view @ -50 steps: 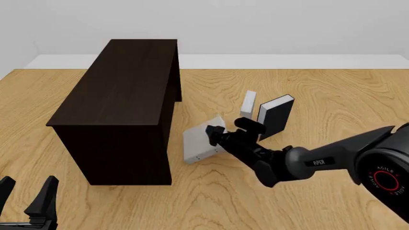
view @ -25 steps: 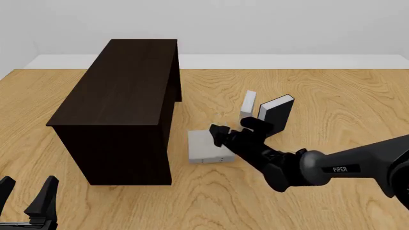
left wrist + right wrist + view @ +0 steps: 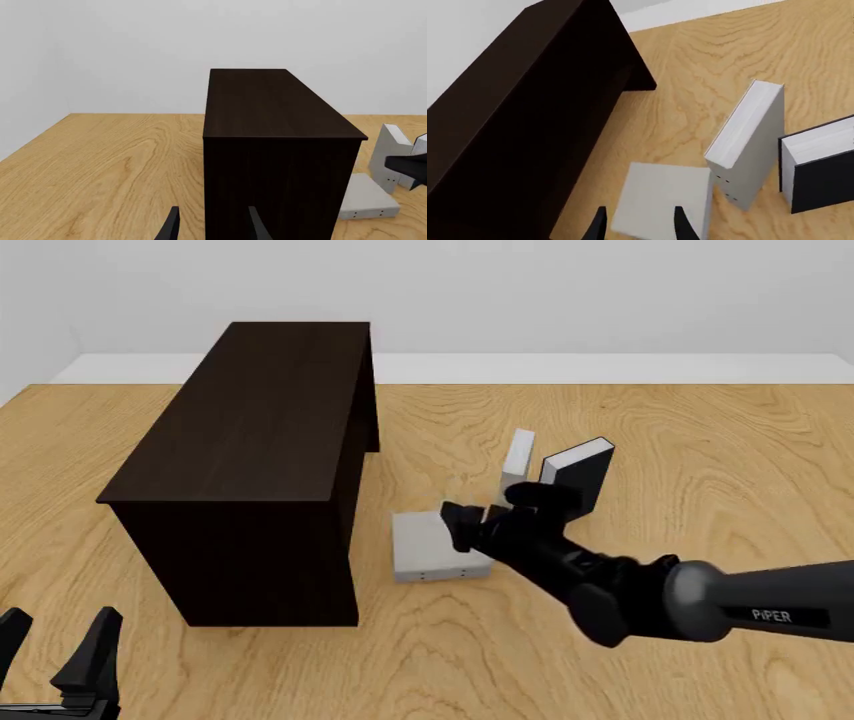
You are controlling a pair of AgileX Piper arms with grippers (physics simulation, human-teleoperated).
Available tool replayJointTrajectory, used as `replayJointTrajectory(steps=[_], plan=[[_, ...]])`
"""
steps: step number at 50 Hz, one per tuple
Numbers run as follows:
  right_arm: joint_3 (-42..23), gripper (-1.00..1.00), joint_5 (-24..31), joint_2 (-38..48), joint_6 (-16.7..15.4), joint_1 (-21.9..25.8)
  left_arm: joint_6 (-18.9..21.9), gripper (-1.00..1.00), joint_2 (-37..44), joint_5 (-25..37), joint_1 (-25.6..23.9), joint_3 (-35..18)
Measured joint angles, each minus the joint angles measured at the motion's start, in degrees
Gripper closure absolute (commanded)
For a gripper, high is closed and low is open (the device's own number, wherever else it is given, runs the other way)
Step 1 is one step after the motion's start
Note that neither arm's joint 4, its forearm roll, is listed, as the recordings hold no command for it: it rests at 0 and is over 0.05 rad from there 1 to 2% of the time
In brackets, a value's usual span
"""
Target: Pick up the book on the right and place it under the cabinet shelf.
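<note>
The book, light grey with tiny dark dots near one edge, lies flat on the table just right of the cabinet shelf, with a narrow strip of table between them. My right gripper is open at the book's right edge, its fingers not closed on anything. The right wrist view looks down on the book between the open fingertips of the right gripper, with the cabinet shelf beside it. My left gripper stands open at the near left corner, empty, facing the cabinet shelf.
A thinner grey book stands upright behind the right gripper, and a black-covered book leans just right of it. Both also show in the right wrist view, the grey book and the black book.
Earlier the right gripper held the book tilted with one edge on the table. The book now lies flat beside the cabinet, and the gripper has let go and drawn back slightly.
</note>
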Motion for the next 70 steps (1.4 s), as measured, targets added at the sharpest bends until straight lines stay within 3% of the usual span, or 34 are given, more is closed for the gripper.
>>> replayJointTrajectory(steps=[26, 45, 58, 70], plan=[[0.7, -1.00, 8.8, -5.3, -17.3, -2.0, 0.0, -1.00, 0.0, 0.0, 0.0, 0.0], [1.9, -1.00, 10.1, -6.1, -27.1, -5.5, 0.0, -1.00, 0.2, -0.2, 0.1, 0.1], [2.4, -1.00, 10.1, -6.1, -30.2, -6.8, 0.0, -1.00, 0.3, -0.3, 0.2, 0.1], [2.6, -1.00, 10.2, -6.4, -30.0, -6.6, 0.0, -1.00, 0.3, -0.3, 0.3, 0.1]])
